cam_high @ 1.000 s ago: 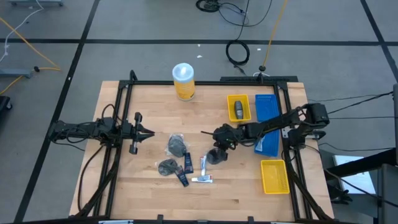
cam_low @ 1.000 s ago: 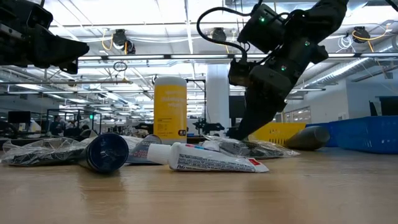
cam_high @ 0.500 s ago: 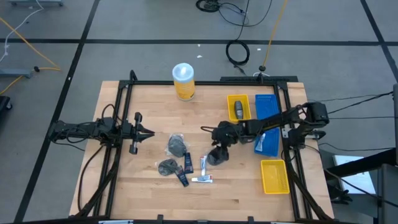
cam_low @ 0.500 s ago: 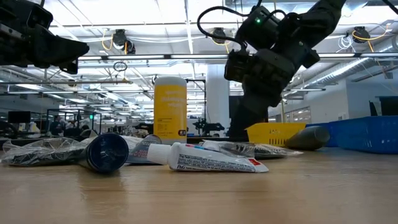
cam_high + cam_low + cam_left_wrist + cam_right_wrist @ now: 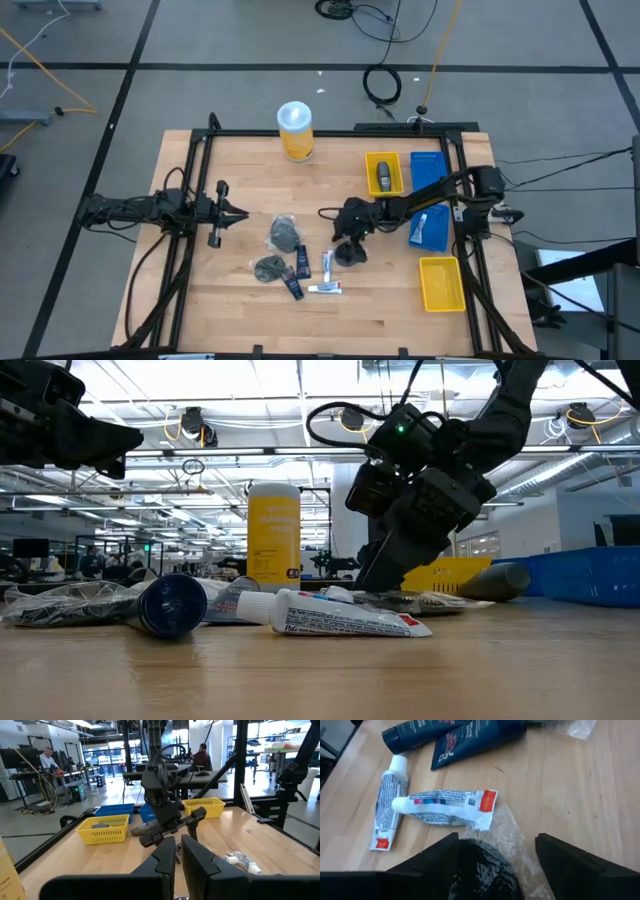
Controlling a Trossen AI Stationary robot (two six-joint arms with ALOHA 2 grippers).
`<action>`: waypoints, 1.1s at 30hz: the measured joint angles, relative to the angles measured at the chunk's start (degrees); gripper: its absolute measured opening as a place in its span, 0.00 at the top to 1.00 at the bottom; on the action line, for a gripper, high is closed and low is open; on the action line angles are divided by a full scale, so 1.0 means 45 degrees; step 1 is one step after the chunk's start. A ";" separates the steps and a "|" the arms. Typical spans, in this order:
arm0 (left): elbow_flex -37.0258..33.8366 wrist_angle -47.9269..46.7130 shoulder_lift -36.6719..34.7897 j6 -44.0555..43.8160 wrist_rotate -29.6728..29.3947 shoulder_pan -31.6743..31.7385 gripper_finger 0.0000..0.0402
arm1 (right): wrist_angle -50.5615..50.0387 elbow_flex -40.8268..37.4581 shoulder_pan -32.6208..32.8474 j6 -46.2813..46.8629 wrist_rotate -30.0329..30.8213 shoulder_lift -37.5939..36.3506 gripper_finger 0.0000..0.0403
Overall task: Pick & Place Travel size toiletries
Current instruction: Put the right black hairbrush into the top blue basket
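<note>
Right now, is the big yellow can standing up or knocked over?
Standing up. From above, the yellow canister shows its round white lid, and the table-level view shows it upright behind the toiletries.

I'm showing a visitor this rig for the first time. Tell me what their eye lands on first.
The right claw draws the eye first, reaching to mid-table, open over a dark pouch in clear wrap. Next to it lies a cluster of white tubes and dark-blue bottles on the wooden table. The tall yellow canister stands out at the far edge, while the left claw waits at the left.
</note>
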 joint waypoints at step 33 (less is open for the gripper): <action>-0.0005 0.0000 -0.0001 -0.0005 0.0000 0.0002 0.92 | -0.9382 -0.0029 0.0446 0.3618 1.5399 -0.7788 1.00</action>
